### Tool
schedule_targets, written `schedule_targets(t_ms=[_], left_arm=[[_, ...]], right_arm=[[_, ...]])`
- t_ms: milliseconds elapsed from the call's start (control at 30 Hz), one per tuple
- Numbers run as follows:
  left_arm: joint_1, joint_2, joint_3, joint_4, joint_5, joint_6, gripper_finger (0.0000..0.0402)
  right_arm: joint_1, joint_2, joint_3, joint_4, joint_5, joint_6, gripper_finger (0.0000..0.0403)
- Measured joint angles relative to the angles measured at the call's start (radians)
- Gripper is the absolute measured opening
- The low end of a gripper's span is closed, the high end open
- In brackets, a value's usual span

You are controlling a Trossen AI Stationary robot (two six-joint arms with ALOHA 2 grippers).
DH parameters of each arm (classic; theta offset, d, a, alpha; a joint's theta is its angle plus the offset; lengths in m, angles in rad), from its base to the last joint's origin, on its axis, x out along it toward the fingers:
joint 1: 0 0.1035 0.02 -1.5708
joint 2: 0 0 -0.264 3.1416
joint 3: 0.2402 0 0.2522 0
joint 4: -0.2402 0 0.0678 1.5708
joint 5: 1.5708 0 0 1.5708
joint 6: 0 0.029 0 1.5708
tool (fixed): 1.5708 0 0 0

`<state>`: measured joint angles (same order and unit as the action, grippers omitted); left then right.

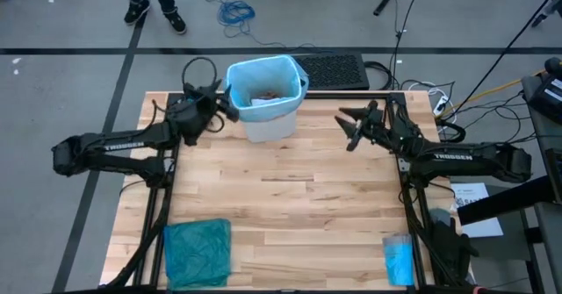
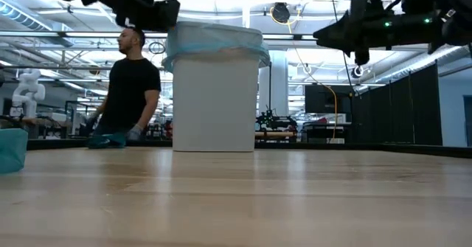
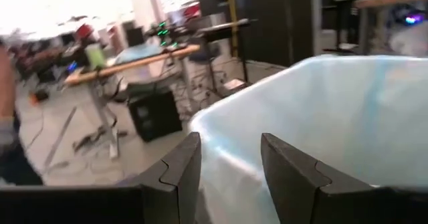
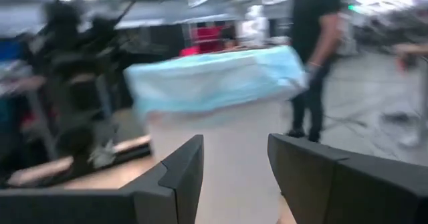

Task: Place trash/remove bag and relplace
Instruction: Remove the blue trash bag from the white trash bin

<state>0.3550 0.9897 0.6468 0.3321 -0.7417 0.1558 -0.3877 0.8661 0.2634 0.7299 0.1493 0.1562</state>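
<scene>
The big wooden desk (image 1: 290, 206) fills most of the high view. Two dark arms reach in from its sides, one at 9 o'clock and one at 3 o'clock.

A white bin (image 1: 268, 123) stands upright at 12 o'clock on the desk. The bag (image 1: 263, 73) lines it. The bag is thin, light blue and crinkly, and you can see a little through it. Its top is folded out over the bin's rim and hangs down a short way, like a collar (image 2: 214, 44). Inside the bin, at the bottom, lies the trash (image 1: 266, 94): small brown crumpled bits. They are too small to tell apart.

A darker teal bag (image 1: 198, 248) lies flat at 7 o'clock on the desk. A small bright blue roll (image 1: 398, 259) lies at 5 o'clock.

The left end effector (image 1: 230, 108) is up off the desk, just beside the bin's rim at the 9 o'clock side of the bin. Its fingers (image 3: 180, 167) are apart with a gap between them, and nothing is in them. The bag's edge shows just past them.

The right end effector (image 1: 349, 127) hangs in the air at the 3 o'clock side of the bin, a little apart from it. Its fingers (image 4: 184, 164) are apart too and hold nothing.

A person (image 2: 129, 85) in a black shirt stands in the room behind the desk.
</scene>
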Motion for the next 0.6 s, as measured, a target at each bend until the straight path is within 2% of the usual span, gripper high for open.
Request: schedule_targets(t_ms=[100,267,400,467,533,600], left_arm=[[0.036,0.01,0.01,-0.017,0.001,-0.081,0.0153],[0.049,-0.033,0.115,-0.101,0.051,-0.261,0.0153],[0.055,-0.104,0.217,-0.325,0.127,-0.36,0.0153],[0.056,-0.115,0.27,-0.49,0.145,-0.414,0.0153],[0.078,-0.11,0.308,-0.704,0.156,-0.542,0.0153],[0.126,-0.105,0.316,-0.846,0.228,-0.674,0.0153]], right_arm=[[-0.024,0.004,0.013,-0.004,0.065,0.172,0.016],[-0.105,0.004,0.057,-0.019,0.036,0.617,0.016],[-0.158,0.004,0.109,-0.025,-0.061,0.8,0.016],[-0.182,0.004,0.143,-0.067,-0.092,0.851,0.016],[-0.209,0.007,0.186,-0.147,-0.114,0.9,0.016],[-0.239,0.026,0.233,-0.222,-0.157,0.913,0.016]])
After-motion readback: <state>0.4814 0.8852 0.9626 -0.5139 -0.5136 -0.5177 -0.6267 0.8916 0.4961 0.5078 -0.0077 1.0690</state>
